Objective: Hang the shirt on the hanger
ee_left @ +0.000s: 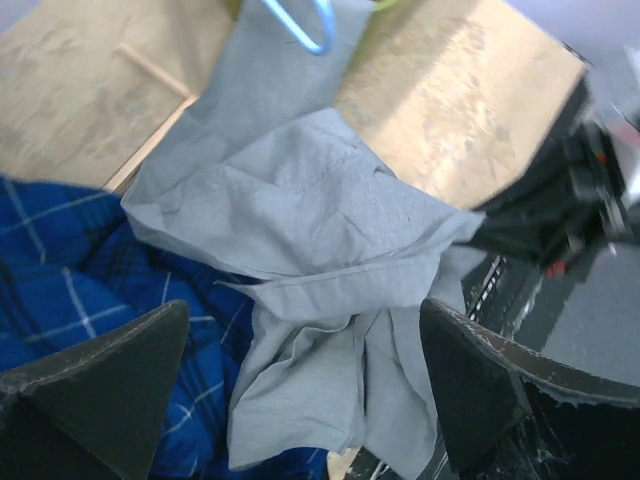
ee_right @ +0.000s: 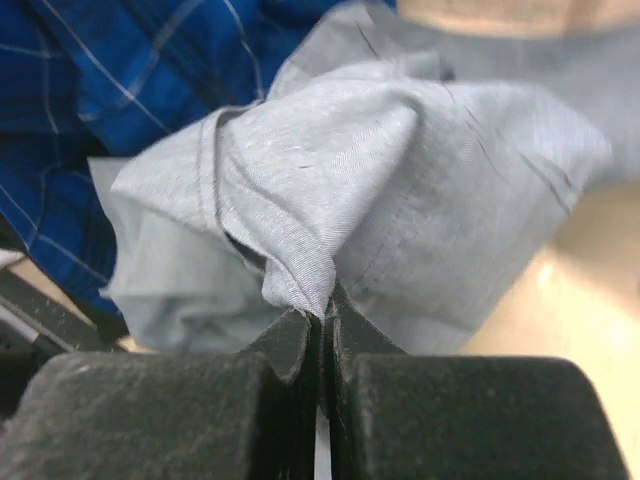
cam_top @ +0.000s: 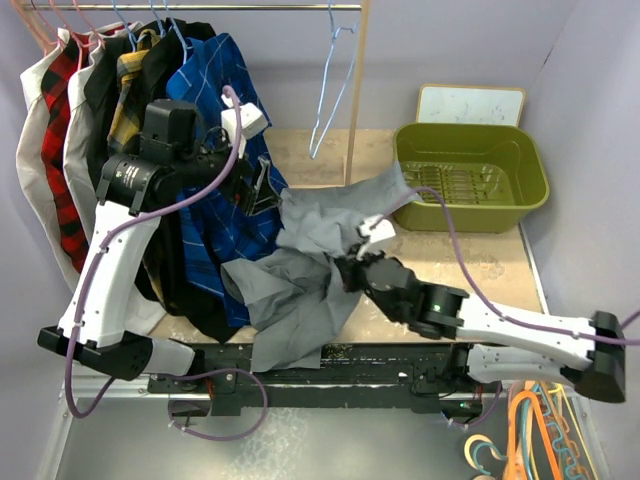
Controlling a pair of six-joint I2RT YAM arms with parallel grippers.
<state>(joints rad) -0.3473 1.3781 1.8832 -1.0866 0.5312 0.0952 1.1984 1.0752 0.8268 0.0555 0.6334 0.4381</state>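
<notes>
risk, slip: the right gripper has only a thin fold of the shirt at its very tips. A lift or tug could pull the fabric out, and the weight of the heap makes that likelier.
risk, snag: the shirt overlaps the blue checked shirt hanging at the left edge of the desk, so dragging it could pull that garment along.
risk, wrong hold: the shirt is crumpled and no collar or shoulder is clearly laid out. Threading from a random fold would probably leave it bunched or lopsided on the wire.
risk, hanger: thin wire hung loose from the rail, so a nudge from fabric or an arm may swing it or knock it off.
right fingers: pressed together, no gap showing, pinching a raised grey fold between the tips.
left gripper: spread wide, both fingers well apart, nothing between them. It hovers above the shirt, not touching it.
shirt, where: heaped mid-desk, from the near edge up toward the green tub at the far right corner, with one part draped at the tub's left wall.
hanger, where: bare, hanging over the far edge near its middle, apart from the shirt.
step, judged: getting a usable hold; nothing is on the hanger yet.
</notes>
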